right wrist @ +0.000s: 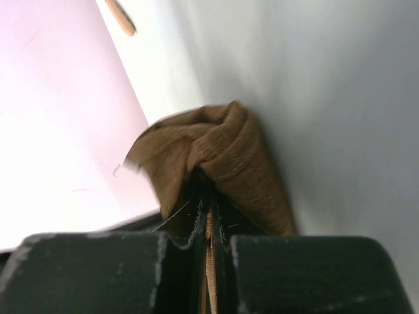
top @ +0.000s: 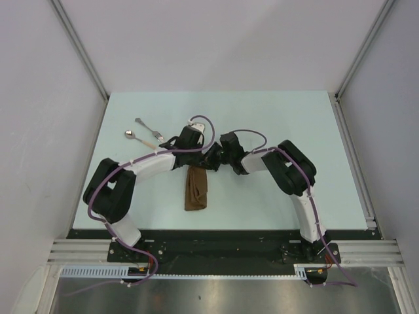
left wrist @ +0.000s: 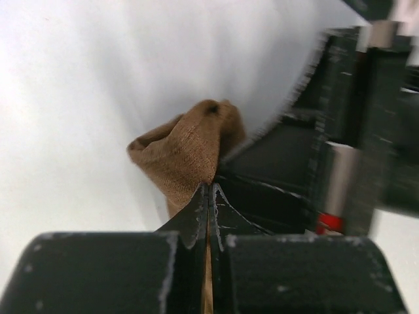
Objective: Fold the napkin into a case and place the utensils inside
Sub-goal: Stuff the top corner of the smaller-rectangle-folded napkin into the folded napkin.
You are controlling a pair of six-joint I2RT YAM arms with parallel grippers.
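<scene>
The brown napkin (top: 196, 190) lies as a narrow strip on the table (top: 288, 124), its far end gathered up under both grippers. My left gripper (top: 204, 162) is shut on that end. In the left wrist view a sliver of cloth shows between the closed jaws (left wrist: 209, 188), and the napkin (left wrist: 190, 147) bunches up ahead of them. My right gripper (top: 216, 162) meets it from the right and is shut on the same end (right wrist: 208, 196), with the napkin (right wrist: 222, 147) draped over its tips. The fork (top: 149, 129) and the spoon (top: 141, 139) lie far left, apart from the cloth.
White walls stand on both sides of the pale table. The right gripper's black body (left wrist: 327, 170) fills the right half of the left wrist view, close to my left fingers. The spoon's tan handle (right wrist: 121, 16) shows at the top of the right wrist view.
</scene>
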